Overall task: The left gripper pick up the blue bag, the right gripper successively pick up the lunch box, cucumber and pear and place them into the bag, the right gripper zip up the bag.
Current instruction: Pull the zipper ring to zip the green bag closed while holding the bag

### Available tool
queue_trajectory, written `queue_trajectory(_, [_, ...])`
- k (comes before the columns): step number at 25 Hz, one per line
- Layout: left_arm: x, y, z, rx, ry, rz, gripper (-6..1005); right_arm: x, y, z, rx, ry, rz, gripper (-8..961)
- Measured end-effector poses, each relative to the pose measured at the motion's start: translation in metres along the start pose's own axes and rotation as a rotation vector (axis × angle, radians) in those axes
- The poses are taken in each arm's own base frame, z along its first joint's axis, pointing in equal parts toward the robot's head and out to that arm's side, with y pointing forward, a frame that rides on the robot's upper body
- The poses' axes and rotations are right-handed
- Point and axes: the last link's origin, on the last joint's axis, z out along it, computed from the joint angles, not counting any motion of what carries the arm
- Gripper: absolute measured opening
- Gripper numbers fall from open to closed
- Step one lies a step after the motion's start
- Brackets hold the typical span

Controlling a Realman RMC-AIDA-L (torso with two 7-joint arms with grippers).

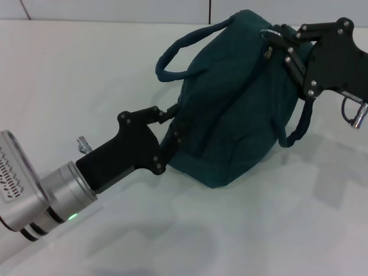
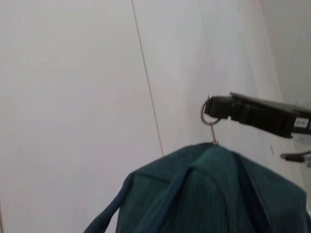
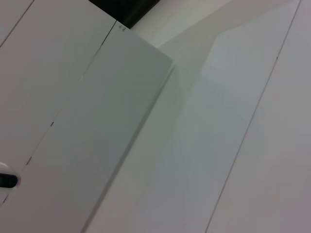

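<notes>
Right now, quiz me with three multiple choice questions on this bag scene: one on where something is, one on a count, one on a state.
1. Where is the right pincer?
A. At the bag's top end, on the zipper pull
B. Resting on the table in front of the bag
C. Under the bag

2. How many loop handles show on the blue bag?
A. None
B. Two
C. Four

3. What is the state of the bag's top?
A. Wide open, foil lining showing
B. Closed, no lining or contents showing
C. Torn in half

Answers:
1. A, since the right pincer meets the silver zipper pull at the top of the blue bag.
2. B, one handle arcs behind the bag and one hangs at its right side.
3. B, the head view shows only outer fabric, while the left pincer grips the bag's left side.
</notes>
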Motion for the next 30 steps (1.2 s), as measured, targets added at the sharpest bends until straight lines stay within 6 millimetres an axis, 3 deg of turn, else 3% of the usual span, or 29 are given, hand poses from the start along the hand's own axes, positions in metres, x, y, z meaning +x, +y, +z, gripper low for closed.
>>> queue_trajectory(3, [0.005, -0.001, 0.003, -0.006, 0.031, -0.023, 118, 0.0, 0.0, 0.0, -0.001, 0.001, 0.0, 12])
queue_trajectory(13, [0.019, -0.014, 0.029, -0.044, 0.097, -0.105, 524, 0.001, 0.0, 0.001, 0.0, 0.009, -0.009, 12])
queue_trajectory(20, [0.02, -0.018, 0.035, -0.038, 0.095, -0.123, 797, 0.002, 0.001, 0.001, -0.006, 0.011, -0.012, 12])
queue_trajectory(22, [0.02, -0.018, 0.035, -0.035, 0.094, -0.12, 662, 0.002, 0.001, 0.001, -0.006, 0.012, -0.016, 12])
queue_trajectory(30, [0.016, -0.021, 0.034, -0.012, 0.071, -0.084, 479, 0.002, 0.001, 0.001, -0.006, 0.013, -0.049, 12])
